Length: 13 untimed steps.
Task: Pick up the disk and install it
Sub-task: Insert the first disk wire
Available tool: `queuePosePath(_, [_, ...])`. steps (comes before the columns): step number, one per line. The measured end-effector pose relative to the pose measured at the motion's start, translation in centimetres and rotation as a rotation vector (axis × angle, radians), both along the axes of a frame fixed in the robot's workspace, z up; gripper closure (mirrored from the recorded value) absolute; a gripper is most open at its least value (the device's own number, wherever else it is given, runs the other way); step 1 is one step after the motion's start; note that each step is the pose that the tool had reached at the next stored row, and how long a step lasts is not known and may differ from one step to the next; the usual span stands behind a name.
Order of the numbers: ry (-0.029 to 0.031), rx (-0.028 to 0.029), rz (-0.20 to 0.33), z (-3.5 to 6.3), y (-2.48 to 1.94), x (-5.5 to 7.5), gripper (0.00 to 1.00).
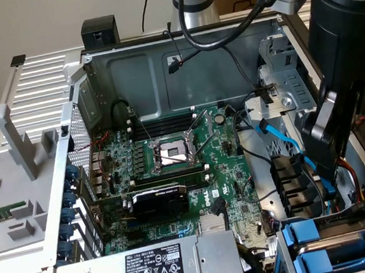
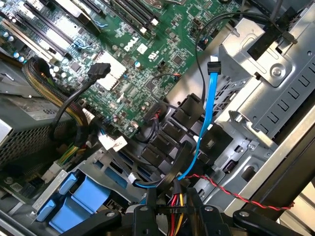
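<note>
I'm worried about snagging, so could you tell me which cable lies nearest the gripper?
The bundle of yellow, red and black wires, right at the gripper; the blue flat cable and the thin red twisted wire pass farther off.

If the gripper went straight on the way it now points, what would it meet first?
Probably the bundle of red, yellow and black wires, directly ahead of the gripper; depth is unclear.

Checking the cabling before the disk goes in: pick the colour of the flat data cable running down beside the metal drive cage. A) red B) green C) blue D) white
C: the flat cable passing the drive cage is bright blue, with a black plug at its end.
</note>
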<state>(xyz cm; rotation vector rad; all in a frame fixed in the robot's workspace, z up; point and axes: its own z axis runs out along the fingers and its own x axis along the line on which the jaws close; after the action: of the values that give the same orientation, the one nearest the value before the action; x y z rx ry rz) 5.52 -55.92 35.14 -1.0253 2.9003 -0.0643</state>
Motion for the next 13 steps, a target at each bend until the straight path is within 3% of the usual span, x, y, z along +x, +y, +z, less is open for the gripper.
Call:
queuePosePath(8, [0.0000,-0.0002,0.000,-0.03,0.00,0.00,0.64])
queuePosePath(9, [0.0000,-0.0002,0.000,-0.04,0.00,0.00,0.57])
queuePosePath(13, [0.0000,-0.0006,0.000,-0.08,0.01,0.00,0.57])
